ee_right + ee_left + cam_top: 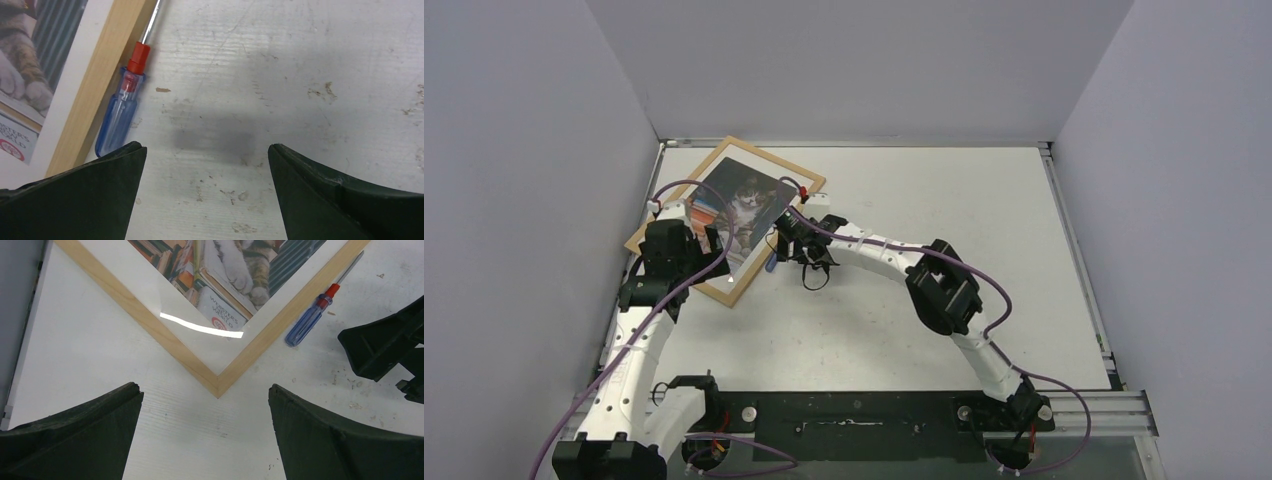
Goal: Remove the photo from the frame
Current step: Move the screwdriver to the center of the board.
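The frame (796, 176) lies face up at the far left of the table (944, 250), its long axis running from far right to near left, the photo (742, 205) inside it under glass. The left gripper (203, 386), wide open and empty, hovers with the frame's near corner just ahead between its fingers, but the right one is nearer to the frame. The right gripper (206, 146), also wide open and empty, hangs over bare table beside the frame's right edge, where a screwdriver (117, 122) lies alongside.

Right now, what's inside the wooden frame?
A photo of a cat with books, with a white border around it, sits inside the frame. Whatever lies behind the photo is covered, so I cannot see it.
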`<state>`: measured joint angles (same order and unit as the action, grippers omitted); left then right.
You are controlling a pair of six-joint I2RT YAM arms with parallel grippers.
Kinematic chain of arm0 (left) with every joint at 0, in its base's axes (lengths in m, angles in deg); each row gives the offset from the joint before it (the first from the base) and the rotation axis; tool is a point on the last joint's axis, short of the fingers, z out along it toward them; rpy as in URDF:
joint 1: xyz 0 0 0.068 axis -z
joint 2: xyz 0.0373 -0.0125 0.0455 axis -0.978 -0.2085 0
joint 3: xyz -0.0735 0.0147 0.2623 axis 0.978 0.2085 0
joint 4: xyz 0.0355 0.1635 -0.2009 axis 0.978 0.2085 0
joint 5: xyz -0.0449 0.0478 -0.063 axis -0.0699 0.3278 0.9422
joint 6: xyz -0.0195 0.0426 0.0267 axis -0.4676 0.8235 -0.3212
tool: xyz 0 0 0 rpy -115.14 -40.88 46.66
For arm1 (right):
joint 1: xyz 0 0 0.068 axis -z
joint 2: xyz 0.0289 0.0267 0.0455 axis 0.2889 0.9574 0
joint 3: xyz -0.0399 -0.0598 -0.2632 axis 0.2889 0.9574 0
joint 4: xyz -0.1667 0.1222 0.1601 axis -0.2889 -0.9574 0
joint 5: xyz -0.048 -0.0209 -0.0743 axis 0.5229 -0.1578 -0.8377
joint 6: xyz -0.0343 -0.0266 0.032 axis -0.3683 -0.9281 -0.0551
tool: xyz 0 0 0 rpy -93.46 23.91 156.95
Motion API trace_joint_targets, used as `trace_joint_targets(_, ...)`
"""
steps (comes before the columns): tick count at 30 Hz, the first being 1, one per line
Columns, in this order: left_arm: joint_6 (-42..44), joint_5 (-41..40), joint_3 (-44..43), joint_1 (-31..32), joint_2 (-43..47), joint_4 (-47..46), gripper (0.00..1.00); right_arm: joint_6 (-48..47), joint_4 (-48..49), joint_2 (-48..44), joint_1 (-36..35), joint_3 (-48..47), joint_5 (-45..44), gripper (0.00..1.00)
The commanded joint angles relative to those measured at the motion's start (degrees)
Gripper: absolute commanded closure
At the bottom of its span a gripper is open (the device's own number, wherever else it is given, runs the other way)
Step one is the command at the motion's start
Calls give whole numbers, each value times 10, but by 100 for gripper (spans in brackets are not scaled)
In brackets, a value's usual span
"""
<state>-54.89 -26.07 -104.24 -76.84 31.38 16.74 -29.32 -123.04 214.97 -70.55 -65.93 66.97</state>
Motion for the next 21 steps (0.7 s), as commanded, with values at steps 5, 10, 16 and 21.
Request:
trace_joint_targets(5, -2, -2, -15, -6, 16, -17, 3, -7, -6, 59, -17, -103, -14, 4)
trace_joint_targets(10, -3, 0, -15, -7, 16, -18, 3, -14, -5, 89, -18, -141, -7, 5)
trace_joint_targets(16, -3, 0, -14, -8, 17, -18, 3, -25, -18, 118, -20, -179, -8, 6)
trace_joint_targets(21, -3, 2, -14, -8, 17, -19, 3, -29, -35, 132, -21, -185, -9, 7)
